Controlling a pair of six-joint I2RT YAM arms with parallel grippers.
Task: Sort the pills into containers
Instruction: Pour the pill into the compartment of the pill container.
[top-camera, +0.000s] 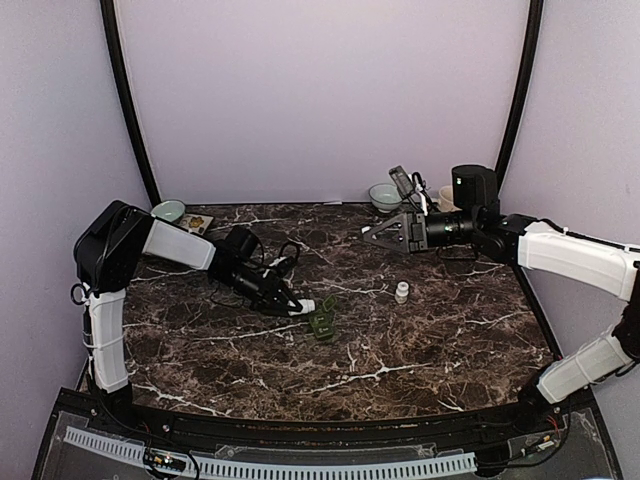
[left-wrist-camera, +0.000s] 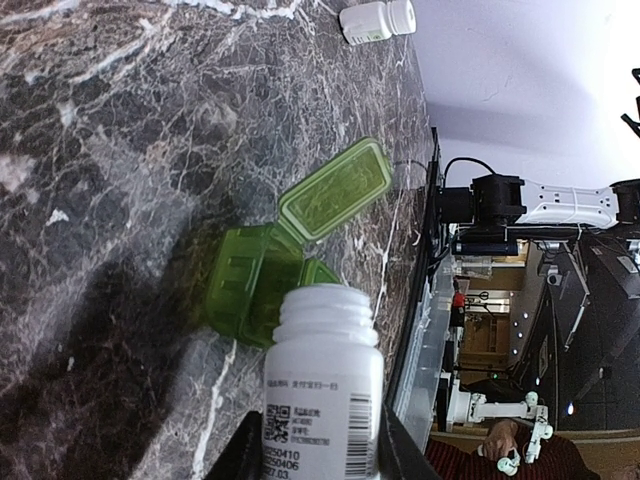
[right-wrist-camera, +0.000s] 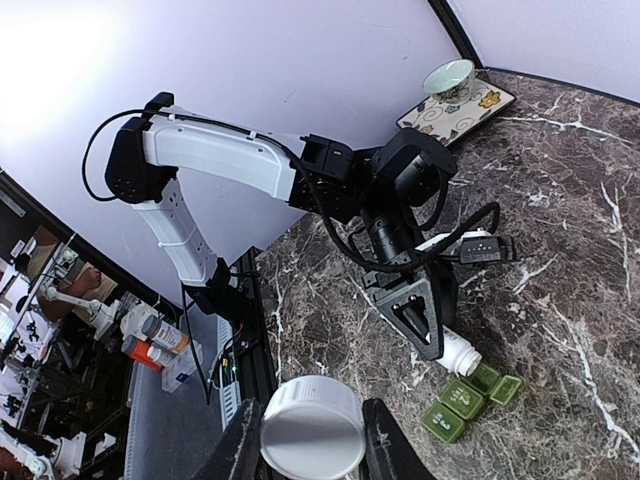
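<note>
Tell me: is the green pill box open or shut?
Open: one lid of the green pill box stands swung up.

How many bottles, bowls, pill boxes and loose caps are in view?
bottles: 2 (held bottle, free bottle)
bowls: 2 (left bowl, right bowl)
pill box: 1
cap, off its bottle: 1
total: 6

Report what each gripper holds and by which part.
Left gripper clamps the open white bottle across its labelled body. Right gripper pinches the white cap by opposite sides of its rim.
</note>
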